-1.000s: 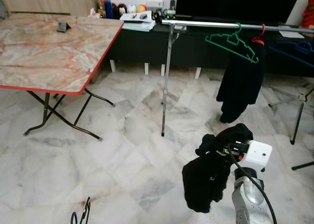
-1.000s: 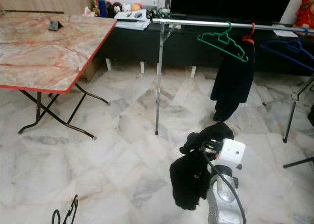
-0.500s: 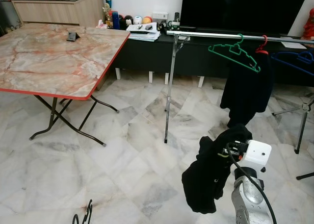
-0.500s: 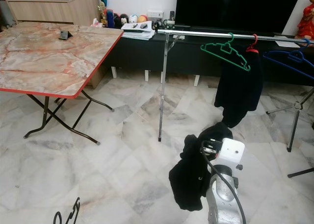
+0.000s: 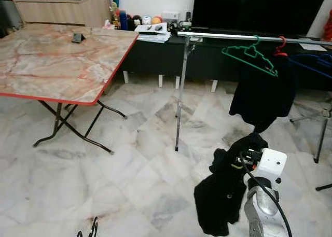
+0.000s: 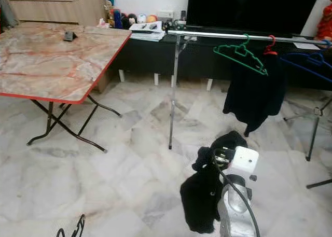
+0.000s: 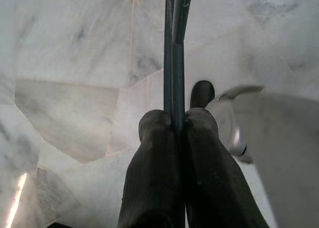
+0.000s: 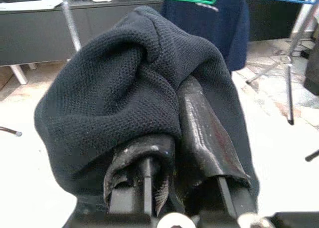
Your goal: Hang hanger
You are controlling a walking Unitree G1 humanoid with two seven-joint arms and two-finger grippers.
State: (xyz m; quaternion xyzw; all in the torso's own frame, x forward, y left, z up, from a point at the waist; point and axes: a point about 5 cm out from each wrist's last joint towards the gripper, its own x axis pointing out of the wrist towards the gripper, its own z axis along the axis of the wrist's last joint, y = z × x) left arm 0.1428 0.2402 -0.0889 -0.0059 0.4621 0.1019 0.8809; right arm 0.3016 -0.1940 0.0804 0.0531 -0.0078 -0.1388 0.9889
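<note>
Right end effector (image 8: 174, 138) tips prob. buried under dark garment (image 8: 124, 88).

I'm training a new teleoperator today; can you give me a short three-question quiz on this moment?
1. True or false: the empty green hanger hangs on the metal rail beside a dark garment on a red hanger.
2. What is the right gripper shut on? A) a dark knitted garment B) a blue hanger C) a book
3. Fill in: the left gripper pinches a thin dark ___.

Key
1. True.
2. A: the dark knitted garment is bunched over its fingers.
3. Hanger, its thin bar running between the closed fingers.
</note>
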